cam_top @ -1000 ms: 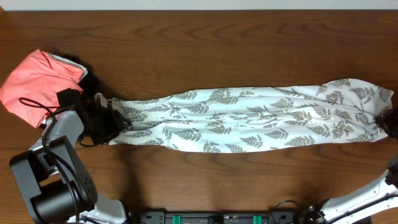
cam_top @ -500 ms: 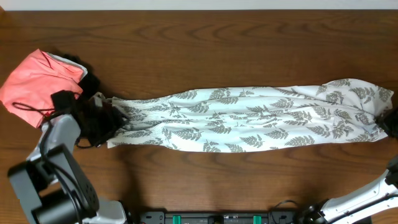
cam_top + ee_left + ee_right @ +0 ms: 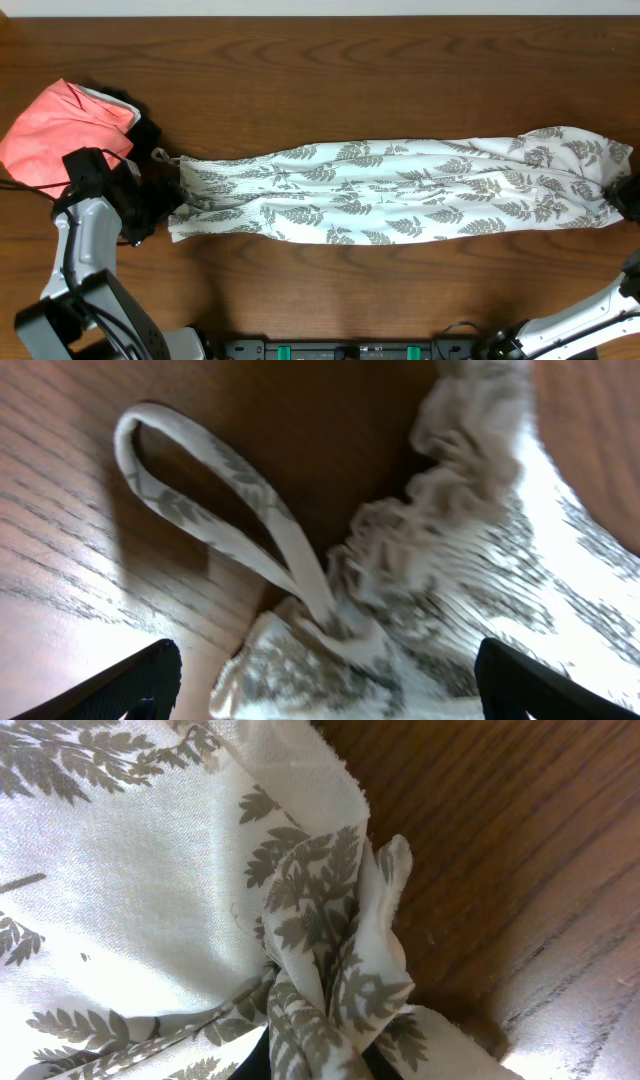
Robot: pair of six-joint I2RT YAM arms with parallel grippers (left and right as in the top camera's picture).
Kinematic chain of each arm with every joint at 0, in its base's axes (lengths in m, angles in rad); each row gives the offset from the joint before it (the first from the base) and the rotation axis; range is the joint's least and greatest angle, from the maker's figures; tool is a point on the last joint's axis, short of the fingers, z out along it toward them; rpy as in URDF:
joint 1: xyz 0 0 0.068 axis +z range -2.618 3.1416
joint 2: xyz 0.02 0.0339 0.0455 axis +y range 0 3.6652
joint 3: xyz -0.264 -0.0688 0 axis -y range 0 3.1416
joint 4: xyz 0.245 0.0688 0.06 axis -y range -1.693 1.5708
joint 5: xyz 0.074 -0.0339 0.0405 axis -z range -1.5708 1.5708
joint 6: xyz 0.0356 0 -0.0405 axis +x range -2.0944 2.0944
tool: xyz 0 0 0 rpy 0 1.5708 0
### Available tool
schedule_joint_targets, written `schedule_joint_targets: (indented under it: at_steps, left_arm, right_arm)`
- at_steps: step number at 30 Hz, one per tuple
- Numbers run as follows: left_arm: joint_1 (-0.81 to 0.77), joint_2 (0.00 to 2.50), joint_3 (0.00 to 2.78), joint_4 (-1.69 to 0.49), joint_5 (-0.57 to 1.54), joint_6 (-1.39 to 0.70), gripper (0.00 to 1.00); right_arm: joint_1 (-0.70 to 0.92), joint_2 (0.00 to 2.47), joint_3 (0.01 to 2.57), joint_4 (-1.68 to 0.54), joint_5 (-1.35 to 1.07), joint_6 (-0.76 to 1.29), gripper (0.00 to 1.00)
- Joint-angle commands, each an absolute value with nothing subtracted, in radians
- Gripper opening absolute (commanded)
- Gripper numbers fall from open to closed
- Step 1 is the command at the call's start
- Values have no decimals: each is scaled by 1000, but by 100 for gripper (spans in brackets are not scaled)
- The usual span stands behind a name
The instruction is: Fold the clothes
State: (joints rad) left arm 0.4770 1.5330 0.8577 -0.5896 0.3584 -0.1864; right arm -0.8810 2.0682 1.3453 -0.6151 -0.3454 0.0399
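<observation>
Stretching across the wooden worktop from left to right, the dress is laid out as one long, narrow band, its white cloth printed all over with grey-green fern leaves. Its right end is gathered into a bunch and is grasped by the right pincer, which is clenched on the cloth at the right edge of the overhead view. In the right wrist view the bunched cloth is seen pinched between dark fingers at the bottom edge, with bare wood beside it. The left end of the dress is lying on the worktop. The left pincer is held just at that end, released, with its fingertips set wide apart at the two lower corners of the left wrist view. A thin strap is seen looped on the wood beside the ruffled edge of the dress and is joined to it at the gathered corner. A coral-pink garment is placed at the far left of the worktop, apart from the dress. Something black, possibly another garment, is tucked against its right side, though little of it can be made out.
</observation>
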Motion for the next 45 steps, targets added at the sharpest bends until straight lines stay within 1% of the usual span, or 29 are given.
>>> schedule_joint_targets:
  at_steps: [1,7,15,16,21,25,27,29,30,34,35,40,41,45]
  left_arm:
    - [484,1601,853,-570,332,-265,95]
    - [484,1717,853,-499,477,-284,95]
    - [484,1777,853,-401,490,-294,95]
    - [484,1777,853,-397,490,-294,93]
    - [480,1777,853,-398,490,-294,81]
    - [458,1779,850,-406,489,-294,79]
    - [445,1786,849,-405,486,-294,74]
    - [436,1796,848,-405,486,-294,66]
    - [432,1802,847,-405,486,-292,64]
    - [422,1811,839,-405,486,-290,42]
    - [422,1811,838,-406,486,-290,34]
    - [422,1810,838,-418,486,-290,9]
    - [422,1810,838,-425,486,-289,6]
    - [422,1793,840,-462,451,-282,6]
  right_arm:
    - [-872,2101,1326,-628,-337,24,6]
    - [-872,2101,1326,-628,-337,24,6]
    - [-872,2101,1326,-630,-337,24,6]
    - [-872,2101,1326,-631,-337,24,6]
    - [-872,2101,1326,-632,-337,24,6]
    - [-872,2101,1326,-632,-337,25,6]
    - [-872,2101,1326,-632,-337,25,6]
    - [-872,2101,1326,-633,-338,25,6]
    - [-872,2101,1326,-634,-337,25,6]
    - [-872,2101,1326,-634,-337,25,6]
    - [-872,2101,1326,-634,-337,25,6]
    - [-872,2101,1326,-636,-337,25,6]
    - [-872,2101,1326,-636,-337,25,6]
    - [-872,2101,1326,-636,-337,25,6]
